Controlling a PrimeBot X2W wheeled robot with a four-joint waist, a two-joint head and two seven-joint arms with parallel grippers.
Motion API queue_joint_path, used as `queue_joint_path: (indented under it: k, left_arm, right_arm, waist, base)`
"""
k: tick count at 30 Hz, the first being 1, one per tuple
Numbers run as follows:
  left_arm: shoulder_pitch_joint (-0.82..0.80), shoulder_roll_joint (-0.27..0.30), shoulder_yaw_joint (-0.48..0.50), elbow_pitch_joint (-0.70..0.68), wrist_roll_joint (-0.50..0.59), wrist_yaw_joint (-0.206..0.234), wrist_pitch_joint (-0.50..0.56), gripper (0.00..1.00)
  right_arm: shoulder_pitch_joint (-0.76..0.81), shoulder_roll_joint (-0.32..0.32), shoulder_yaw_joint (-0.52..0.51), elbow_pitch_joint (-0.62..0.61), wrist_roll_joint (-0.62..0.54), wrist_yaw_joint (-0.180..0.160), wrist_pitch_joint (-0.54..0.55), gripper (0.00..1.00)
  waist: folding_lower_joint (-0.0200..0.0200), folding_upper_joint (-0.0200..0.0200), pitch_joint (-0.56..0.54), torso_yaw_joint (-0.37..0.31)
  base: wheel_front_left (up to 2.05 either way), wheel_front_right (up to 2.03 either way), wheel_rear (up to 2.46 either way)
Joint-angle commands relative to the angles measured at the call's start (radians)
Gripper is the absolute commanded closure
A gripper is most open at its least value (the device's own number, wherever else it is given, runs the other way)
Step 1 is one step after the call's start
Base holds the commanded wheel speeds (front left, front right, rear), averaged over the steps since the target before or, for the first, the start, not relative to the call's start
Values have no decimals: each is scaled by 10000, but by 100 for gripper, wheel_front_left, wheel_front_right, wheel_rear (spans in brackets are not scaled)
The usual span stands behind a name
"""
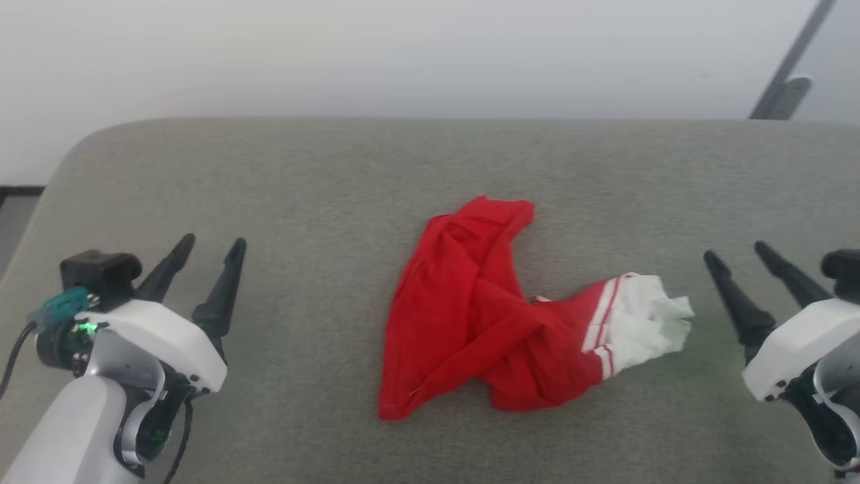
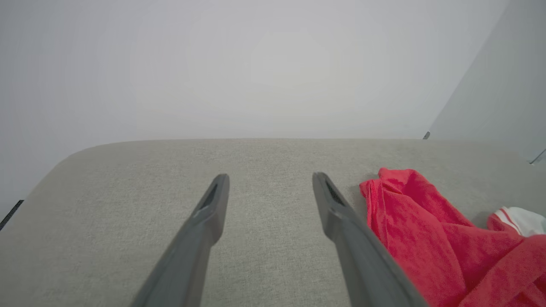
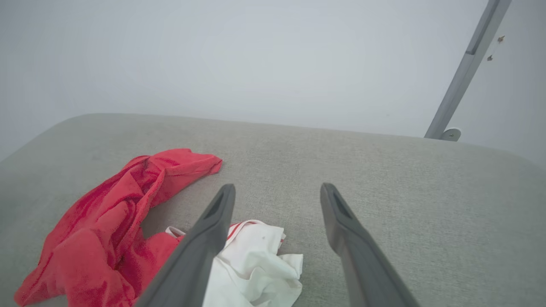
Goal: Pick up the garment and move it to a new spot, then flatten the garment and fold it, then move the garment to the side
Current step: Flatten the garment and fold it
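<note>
The garment [image 1: 484, 316] lies crumpled in the middle of the grey cushioned surface [image 1: 336, 181], a red heap with one white striped sleeve sticking out to its right. My left gripper [image 1: 208, 245] stands open at the lower left, well clear of the cloth. My right gripper [image 1: 736, 252] stands open at the lower right, a short way beyond the white sleeve, with nothing between its fingers. In the left wrist view the left gripper [image 2: 271, 177] is above bare fabric, the garment [image 2: 426, 230] to its right. In the right wrist view the right gripper [image 3: 277, 187] hangs to the right of the garment [image 3: 111, 221], whose white sleeve lies beside the left finger.
A pale wall runs behind the surface's far edge. A grey metal pole [image 1: 789, 64] with a foot leans at the back right, also in the right wrist view as the pole [image 3: 465, 72]. The surface's rounded left corner drops to a dark floor strip [image 1: 17, 191].
</note>
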Motion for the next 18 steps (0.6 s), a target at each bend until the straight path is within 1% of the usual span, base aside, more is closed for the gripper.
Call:
queue_joint_path:
  k: [1, 5, 8, 12, 17, 18]
  left_arm:
    - [-209, 33, -74, -50, -102, -81, 260, 0]
    - [-569, 98, -327, -19, -281, -195, 1058, 0]
    - [-989, 73, -570, 96, -403, -271, 1750, 0]
    - [-1578, 55, -918, 404, -568, -349, 2812, 0]
    - [-2270, 54, -1368, 991, -691, -261, 4304, 0]
    - [-2270, 54, -1368, 991, -691, -261, 4304, 0]
  right_arm:
    - [-32, 201, -232, 109, -248, -12, -398, 0]
    - [-203, 698, -651, 368, -942, -9, -1264, 0]
    - [-321, 1055, -843, 645, -1327, -9, -1722, 0]
    - [-577, 1419, -934, 1057, -1648, -9, -1980, 0]
    - [-962, 1736, -761, 1464, -1767, -9, -2195, 0]
    - [-962, 1736, -761, 1464, -1767, -9, -2195, 0]
  waist:
    - [0, 0, -111, -347]
    - [0, 0, -102, -821]
    - [0, 0, -45, -1195]
    - [0, 0, 98, -1697]
    - [0, 0, 345, -2347]
    - [0, 0, 345, -2347]
  base:
    - [0, 0, 0]
    - [0, 0, 0]
    - [0, 0, 0]
    - [0, 0, 0]
    - [0, 0, 0]
    - [0, 0, 0]
